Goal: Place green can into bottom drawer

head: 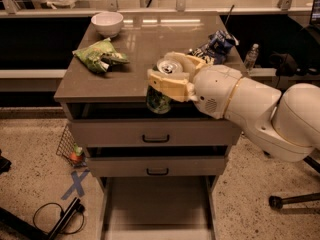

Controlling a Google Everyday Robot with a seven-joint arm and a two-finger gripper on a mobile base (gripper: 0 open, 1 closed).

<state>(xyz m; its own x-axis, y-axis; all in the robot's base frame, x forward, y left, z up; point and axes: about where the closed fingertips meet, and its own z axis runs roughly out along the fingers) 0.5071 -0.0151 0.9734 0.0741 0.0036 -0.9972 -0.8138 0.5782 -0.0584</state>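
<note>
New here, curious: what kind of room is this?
Probably a robot test lab: a tape cross on the floor, a three-drawer cabinet, and the gripper holding a green can above its open bottom drawer.

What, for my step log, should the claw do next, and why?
Probably lower the green can forward and down: the claw holds it at the front edge of the cabinet top, well above the bottom drawer, which is pulled open below with its floor showing.
</note>
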